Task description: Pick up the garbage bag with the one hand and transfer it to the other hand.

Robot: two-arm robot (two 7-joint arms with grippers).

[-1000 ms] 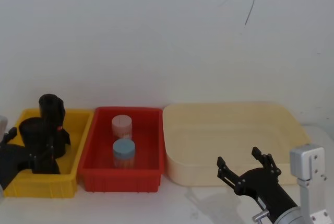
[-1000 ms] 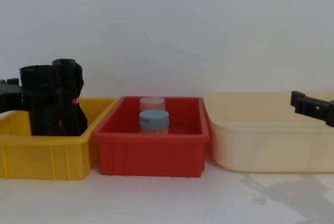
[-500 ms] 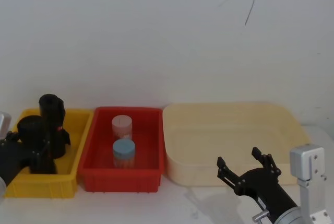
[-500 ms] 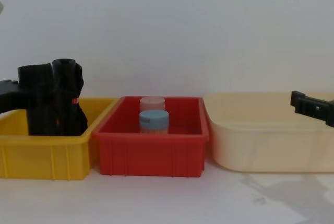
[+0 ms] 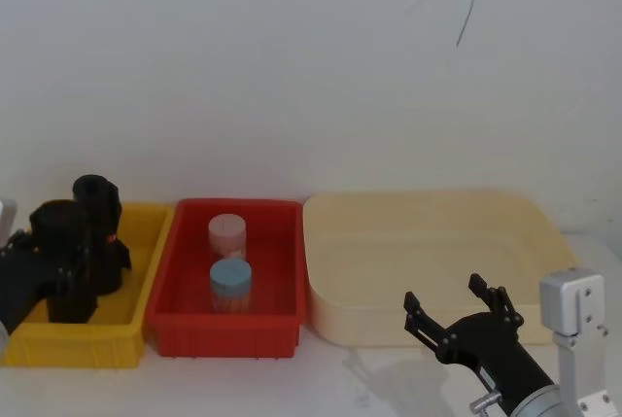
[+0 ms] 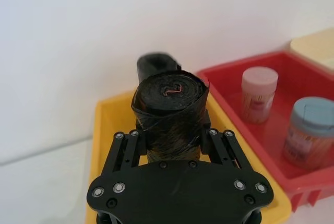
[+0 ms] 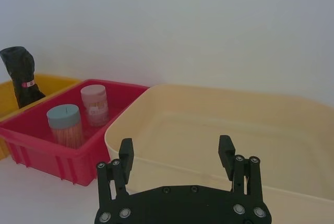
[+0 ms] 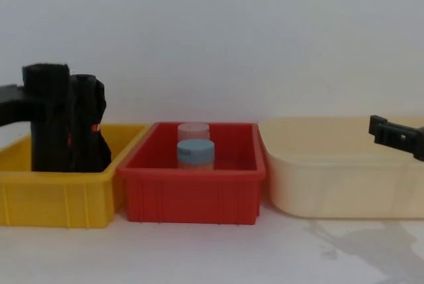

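Note:
The garbage bag (image 5: 60, 232) (image 6: 169, 98) (image 8: 46, 125) is a straight black roll standing upright in the yellow bin (image 5: 146, 271) at the far left. My left gripper (image 5: 66, 269) (image 6: 172, 135) is shut on it, one finger on each side of the roll. In the chest view the roll's lower end is hidden behind the bin wall (image 8: 59, 198). A second, slumped black roll (image 5: 97, 205) (image 7: 21, 72) with a red band stands just behind it. My right gripper (image 5: 443, 293) (image 7: 175, 143) hangs open and empty at the front right, before the cream tub.
A red bin (image 5: 224, 334) (image 8: 192, 198) in the middle holds a pink-lidded jar (image 5: 226, 232) and a blue-lidded jar (image 5: 230, 276). A large cream tub (image 5: 428, 242) (image 8: 344, 191) stands on the right. A white wall rises close behind all three.
My left gripper has lifted the gripped roll upward, so its top now stands above the rear roll in the chest view. The right arm has not moved.

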